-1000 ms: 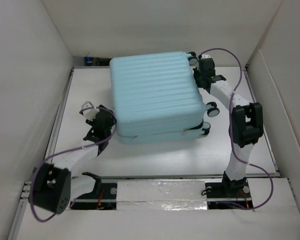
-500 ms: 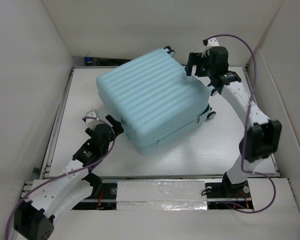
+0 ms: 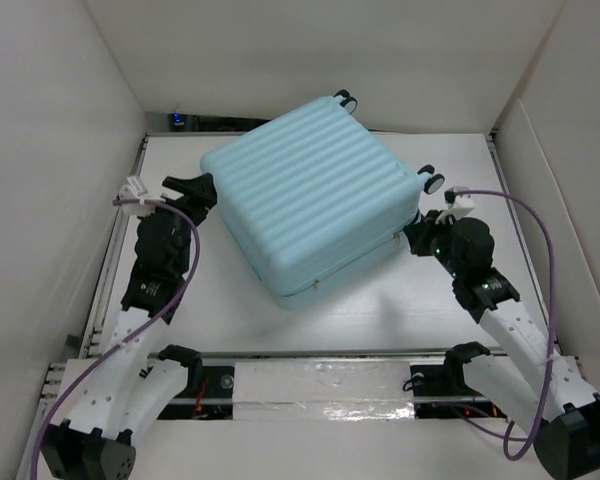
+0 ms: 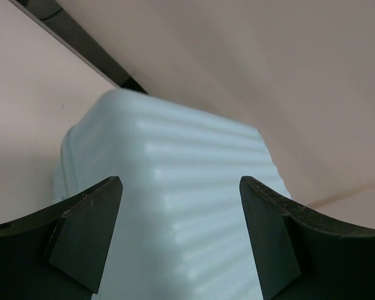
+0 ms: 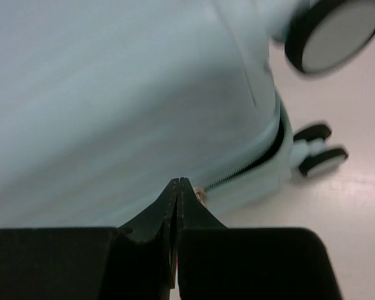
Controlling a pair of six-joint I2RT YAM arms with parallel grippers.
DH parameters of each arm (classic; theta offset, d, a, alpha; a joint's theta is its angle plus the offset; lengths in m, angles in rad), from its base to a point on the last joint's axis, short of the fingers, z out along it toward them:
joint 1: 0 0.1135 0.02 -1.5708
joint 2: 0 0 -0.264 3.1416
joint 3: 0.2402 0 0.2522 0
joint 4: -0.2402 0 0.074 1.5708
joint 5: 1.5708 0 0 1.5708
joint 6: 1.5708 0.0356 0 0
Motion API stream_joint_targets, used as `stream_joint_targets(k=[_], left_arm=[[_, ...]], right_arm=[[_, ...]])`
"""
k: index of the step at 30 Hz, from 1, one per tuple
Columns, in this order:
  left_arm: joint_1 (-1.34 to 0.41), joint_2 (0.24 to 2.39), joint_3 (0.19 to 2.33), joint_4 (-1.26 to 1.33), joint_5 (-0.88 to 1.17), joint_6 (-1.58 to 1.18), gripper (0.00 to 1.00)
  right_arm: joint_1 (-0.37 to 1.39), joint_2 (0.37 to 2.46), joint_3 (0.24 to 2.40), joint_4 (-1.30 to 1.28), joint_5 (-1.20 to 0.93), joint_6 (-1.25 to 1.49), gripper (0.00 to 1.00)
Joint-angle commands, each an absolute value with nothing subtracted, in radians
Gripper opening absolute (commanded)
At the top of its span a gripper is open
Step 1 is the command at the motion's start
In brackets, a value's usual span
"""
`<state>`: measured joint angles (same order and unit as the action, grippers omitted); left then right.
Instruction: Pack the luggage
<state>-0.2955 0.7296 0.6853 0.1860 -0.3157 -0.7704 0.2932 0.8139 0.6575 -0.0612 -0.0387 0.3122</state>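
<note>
The luggage [image 3: 315,195], pale aqua and ribbed, lies closed and turned at an angle in the middle of the table, its wheels [image 3: 432,180] toward the back right. My left gripper [image 3: 195,190] stands open at the luggage's left corner; in the left wrist view that corner [image 4: 175,162] lies just ahead of the spread fingers [image 4: 87,231]. My right gripper [image 3: 417,237] is shut at the case's near right side. In the right wrist view its tips [image 5: 178,182] rest against the zipper seam [image 5: 250,169], with a metal zipper pull [image 5: 200,195] just beside them.
White walls [image 3: 70,150] box in the table [image 3: 380,310] on the left, back and right. A small dark and blue device [image 3: 180,121] sits at the back left corner. A metal rail [image 3: 320,385] runs along the near edge between the arm bases.
The right arm swung from the case's far right corner to its near right side and its gripper shut. The left gripper moved up to the left corner. The luggage shifted slightly.
</note>
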Motion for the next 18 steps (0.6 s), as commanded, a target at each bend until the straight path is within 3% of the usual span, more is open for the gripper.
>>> stream_joint_targets(k=[1,3,4,6,12,18], left_arm=[[-0.201,0.917,0.855,0.243,-0.224,-0.775,0.74],[-0.135,0.986,1.002,0.226,-0.014,-0.785,0.74],[-0.088,1.184,1.034,0.244,0.056,-0.791,0.73],[-0.051,1.293,1.145,0.236,0.125,-0.787,0.72],[0.035,1.658,1.5,0.002,0.147,-0.621,0.74],[0.046,1.845,1.588,-0.06,0.169,-0.563,0.74]], right_arm=[[0.305,0.791,0.553,-0.005,-0.005,0.385,0.0],[0.305,0.821,0.538,0.034,-0.005,0.385,0.0],[0.305,0.863,0.537,0.038,-0.005,0.387,0.0],[0.305,0.908,0.538,0.067,-0.029,0.385,0.0],[0.296,1.055,0.58,0.148,-0.066,0.376,0.0],[0.287,1.213,0.685,0.199,-0.112,0.373,0.0]])
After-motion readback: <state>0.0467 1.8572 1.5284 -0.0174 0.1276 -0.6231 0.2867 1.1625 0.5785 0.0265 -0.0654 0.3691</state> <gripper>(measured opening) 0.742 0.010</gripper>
